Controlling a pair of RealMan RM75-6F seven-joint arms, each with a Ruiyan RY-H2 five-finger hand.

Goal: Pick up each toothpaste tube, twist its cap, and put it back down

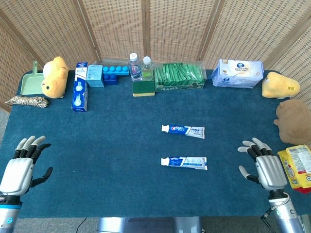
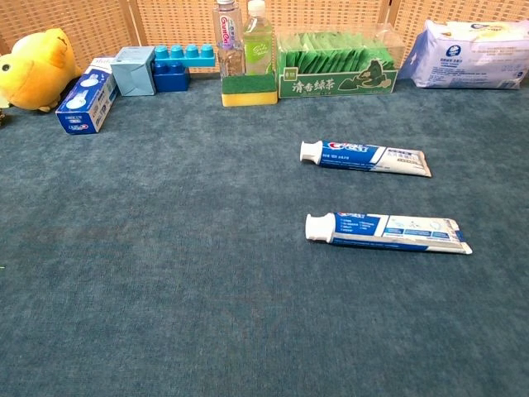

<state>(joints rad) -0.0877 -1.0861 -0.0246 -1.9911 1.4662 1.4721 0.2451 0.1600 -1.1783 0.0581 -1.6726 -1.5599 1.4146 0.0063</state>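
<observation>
Two toothpaste tubes lie flat on the blue table, caps pointing left. The far tube (image 1: 183,131) (image 2: 365,156) is darker blue. The near tube (image 1: 184,162) (image 2: 387,231) is paler with a white cap. My right hand (image 1: 262,164) hovers at the table's front right, fingers spread and holding nothing, well right of the near tube. At the front left corner my left hand (image 1: 22,165) is also spread and holds nothing. Neither hand shows in the chest view.
Along the back edge stand a yellow plush (image 1: 53,76), a toothpaste box (image 1: 79,93), blue blocks (image 1: 115,73), two bottles (image 1: 140,67) behind a sponge, a green packet box (image 1: 180,77) and a tissue pack (image 1: 237,74). A snack bag (image 1: 297,166) and plush toys lie at right.
</observation>
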